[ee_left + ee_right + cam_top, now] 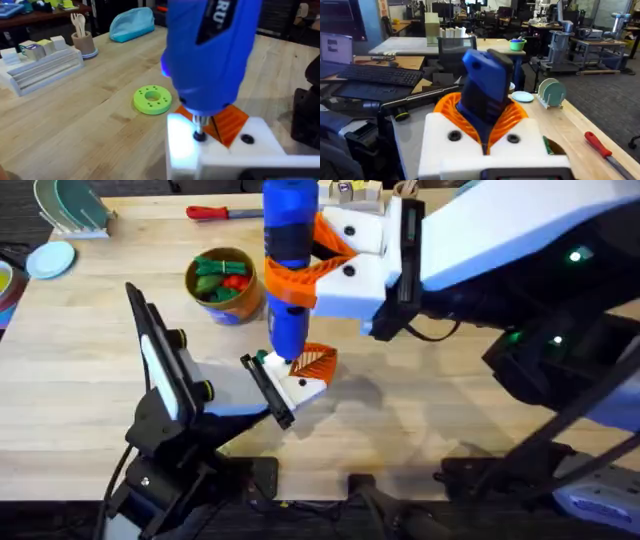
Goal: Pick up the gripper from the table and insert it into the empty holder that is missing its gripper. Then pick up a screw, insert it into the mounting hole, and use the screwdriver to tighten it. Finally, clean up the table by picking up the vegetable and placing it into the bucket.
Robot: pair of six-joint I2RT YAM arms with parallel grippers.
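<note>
Only readable bit is on the screwdriver (212, 55), top middle of the left wrist view: white letters "RU", cut off. Nothing else legible anywhere.

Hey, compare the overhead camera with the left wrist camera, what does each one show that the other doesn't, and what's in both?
Overhead alone: the bucket with green and red toy vegetables inside, a red-handled file, and the right gripper clamped around the blue screwdriver.

Left wrist alone: a green ring-shaped disc, a light blue pouch and a cup of utensils.

Both: the blue screwdriver held tip-down at the left gripper's white-and-orange fingers.
</note>
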